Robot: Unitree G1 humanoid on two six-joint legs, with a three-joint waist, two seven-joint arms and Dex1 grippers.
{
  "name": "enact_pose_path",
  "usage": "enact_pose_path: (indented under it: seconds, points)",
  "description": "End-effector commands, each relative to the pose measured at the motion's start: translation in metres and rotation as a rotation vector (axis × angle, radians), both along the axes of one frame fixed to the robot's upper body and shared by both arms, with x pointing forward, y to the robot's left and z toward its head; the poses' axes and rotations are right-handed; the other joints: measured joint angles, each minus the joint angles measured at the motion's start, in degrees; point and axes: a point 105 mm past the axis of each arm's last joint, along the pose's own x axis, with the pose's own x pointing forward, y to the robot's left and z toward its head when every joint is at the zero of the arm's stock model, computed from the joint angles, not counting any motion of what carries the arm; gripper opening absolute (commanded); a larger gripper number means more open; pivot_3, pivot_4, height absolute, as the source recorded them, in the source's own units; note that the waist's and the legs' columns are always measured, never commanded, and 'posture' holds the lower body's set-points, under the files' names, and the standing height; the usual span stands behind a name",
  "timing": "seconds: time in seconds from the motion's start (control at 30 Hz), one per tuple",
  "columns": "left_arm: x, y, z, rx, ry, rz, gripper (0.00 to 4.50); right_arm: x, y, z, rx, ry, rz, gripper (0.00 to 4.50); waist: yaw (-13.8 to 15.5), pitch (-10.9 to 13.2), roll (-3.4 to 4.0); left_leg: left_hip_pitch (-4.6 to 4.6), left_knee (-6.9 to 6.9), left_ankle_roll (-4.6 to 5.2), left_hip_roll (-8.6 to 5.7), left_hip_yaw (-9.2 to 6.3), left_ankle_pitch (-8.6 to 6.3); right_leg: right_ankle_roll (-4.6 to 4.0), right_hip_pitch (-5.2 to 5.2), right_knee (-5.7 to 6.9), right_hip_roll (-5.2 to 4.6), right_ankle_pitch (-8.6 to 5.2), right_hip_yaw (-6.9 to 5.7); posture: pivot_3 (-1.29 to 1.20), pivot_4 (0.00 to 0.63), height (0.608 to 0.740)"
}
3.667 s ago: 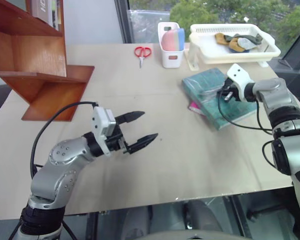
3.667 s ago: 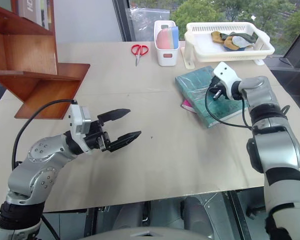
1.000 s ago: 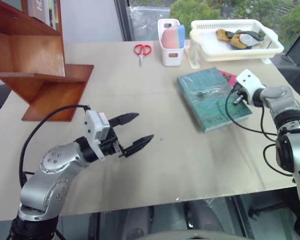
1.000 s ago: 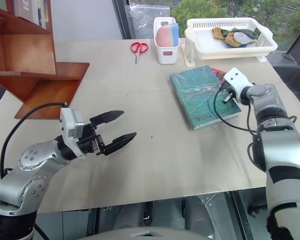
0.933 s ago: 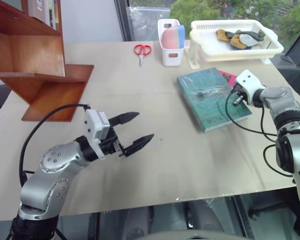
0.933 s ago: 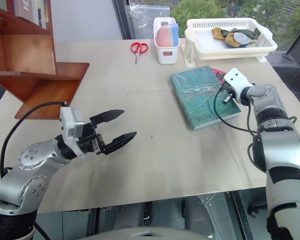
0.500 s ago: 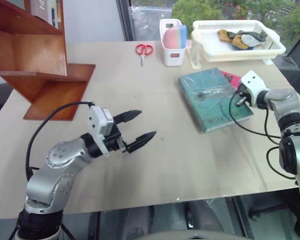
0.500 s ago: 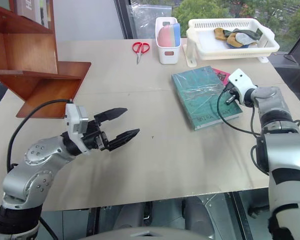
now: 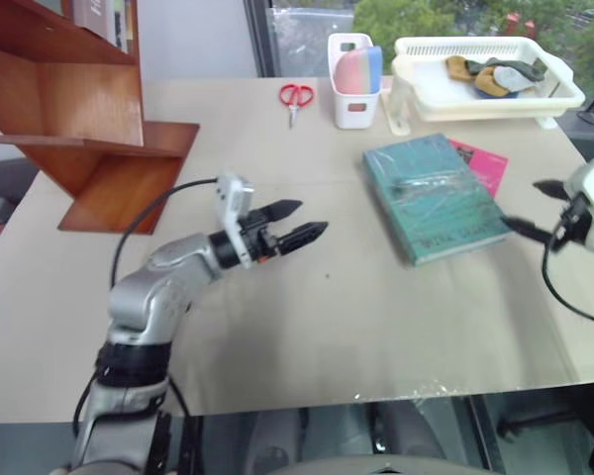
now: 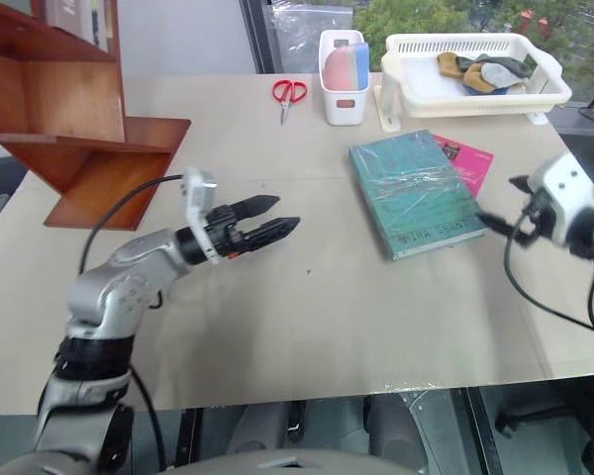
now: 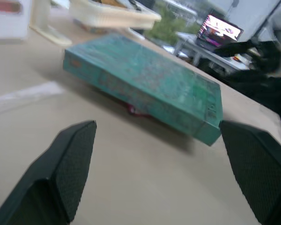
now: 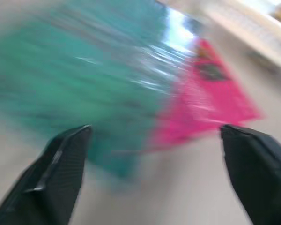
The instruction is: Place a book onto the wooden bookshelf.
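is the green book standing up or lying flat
Lying flat. The book rests cover up on the table, partly over a pink book.

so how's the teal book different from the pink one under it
The teal book is thick and large, while the pink book is thin and smaller. The teal book lies on top with its whole cover showing; the pink book is partly covered by it, only a corner sticking out toward the white basket. The teal cover looks mottled and glossy; the pink one is plain bright pink with a small dark mark. Both lie flat on the table, and neither is held.
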Motion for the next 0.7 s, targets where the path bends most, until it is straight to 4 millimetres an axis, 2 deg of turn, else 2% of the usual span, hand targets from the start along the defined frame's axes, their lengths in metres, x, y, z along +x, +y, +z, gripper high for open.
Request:
enact_pose_path:
  seconds: [0.03, 0.17, 0.23, 0.33, 0.53, 0.7]
  points:
    - [0.013, -0.018, -0.008, -0.041, 0.171, -0.053, 4.5, -0.042, 0.037, 0.016, 0.052, -0.044, 0.059, 4.38, -0.3, 0.0, -0.15, -0.01, 0.01, 0.0, 0.0, -0.06, 0.0, 0.0, 0.05, 0.01, 0.01, 0.0, -0.04, 0.0, 0.15, 0.74]
    - [0.036, -0.051, -0.018, -0.116, 0.402, -0.075, 4.5, -0.059, 0.063, 0.009, 0.088, -0.103, -0.011, 4.38, -0.54, 0.03, -0.25, -0.05, 0.41, 0.02, -0.04, -0.18, 0.0, 0.06, 0.06, 0.2, 0.04, 0.01, -0.06, 0.0, 0.15, 0.74]
    - [0.05, -0.072, -0.023, -0.167, 0.516, -0.051, 4.5, -0.058, 0.068, 0.006, 0.081, -0.129, -0.063, 4.38, -0.45, 0.04, -0.28, -0.1, 0.67, 0.02, -0.04, -0.31, 0.0, 0.11, 0.07, 0.38, 0.05, -0.02, -0.14, 0.0, 0.15, 0.74]
    - [0.059, -0.099, -0.03, -0.23, 0.648, -0.029, 4.5, -0.055, 0.074, 0.006, 0.076, -0.172, -0.127, 4.38, -0.39, 0.04, -0.33, -0.25, 0.86, 0.03, -0.08, -0.43, 0.0, 0.19, 0.05, 0.36, 0.05, -0.01, -0.19, 0.0, 0.15, 0.74]
    - [0.067, -0.122, -0.035, -0.311, 0.78, 0.006, 4.5, -0.059, 0.09, 0.002, 0.118, -0.179, -0.133, 4.38, -0.68, 0.03, -0.3, -0.76, 0.84, 0.05, -0.1, -0.72, -0.01, 0.09, -0.33, 0.36, 0.11, 0.04, -0.39, 0.0, 0.15, 0.74]
    - [0.07, -0.136, -0.035, -0.365, 0.825, 0.024, 4.5, -0.059, 0.099, -0.004, 0.153, -0.172, -0.135, 4.38, -0.23, 0.03, -0.31, -1.01, 0.85, 0.05, -0.19, -0.84, -0.01, 0.1, -0.45, 0.28, 0.05, 0.04, -0.52, 0.0, 0.15, 0.74]
